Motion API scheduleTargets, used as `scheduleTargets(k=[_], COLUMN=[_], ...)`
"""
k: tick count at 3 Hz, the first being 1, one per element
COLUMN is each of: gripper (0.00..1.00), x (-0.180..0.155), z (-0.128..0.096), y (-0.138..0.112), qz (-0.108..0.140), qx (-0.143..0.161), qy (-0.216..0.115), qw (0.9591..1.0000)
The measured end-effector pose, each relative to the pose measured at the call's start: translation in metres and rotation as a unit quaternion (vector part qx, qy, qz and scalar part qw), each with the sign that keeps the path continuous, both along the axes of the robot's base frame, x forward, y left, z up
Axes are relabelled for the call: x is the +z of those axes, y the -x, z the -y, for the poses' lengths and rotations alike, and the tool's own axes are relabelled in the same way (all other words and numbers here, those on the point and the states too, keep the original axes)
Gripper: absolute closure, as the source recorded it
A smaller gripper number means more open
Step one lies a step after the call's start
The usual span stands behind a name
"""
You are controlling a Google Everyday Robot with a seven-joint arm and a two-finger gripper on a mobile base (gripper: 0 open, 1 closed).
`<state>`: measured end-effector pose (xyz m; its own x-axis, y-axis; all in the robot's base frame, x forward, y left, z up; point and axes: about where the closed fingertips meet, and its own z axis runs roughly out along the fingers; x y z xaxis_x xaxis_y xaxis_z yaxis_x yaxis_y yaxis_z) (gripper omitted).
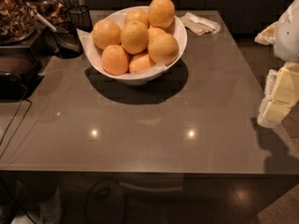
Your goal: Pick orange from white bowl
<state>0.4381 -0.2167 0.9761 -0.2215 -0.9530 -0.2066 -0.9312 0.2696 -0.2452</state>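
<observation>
Orange [161,12]: it sits on top of the pile, at the far side, resting on other fruits. Nothing covers it, so you can probably reach it from above.
White bowl [140,78]: it stands on the far-left part of the worktop [149,134], heaped high.
Pincer [278,99]: it is at the right edge of the view, well apart from the bowl. It is fully open, and no fruit shows in it.

readable text, labels, numbers: none | pincer [276,101]: frame's right side, at the edge of the table [140,139]
</observation>
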Motion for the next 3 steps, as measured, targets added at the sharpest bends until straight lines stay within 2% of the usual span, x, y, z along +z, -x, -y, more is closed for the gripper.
scheduleTargets(k=[1,2,3], gripper=[0.0,0.0,0.0], x=[0.0,0.004,0.007], z=[0.0,-0.013,-0.041], y=[0.0,-0.02,-0.065], qz=[0.0,-0.019,-0.042], qx=[0.0,0.003,0.008], qy=[0.0,-0.004,-0.006], qw=[1.0,0.9998,0.9991])
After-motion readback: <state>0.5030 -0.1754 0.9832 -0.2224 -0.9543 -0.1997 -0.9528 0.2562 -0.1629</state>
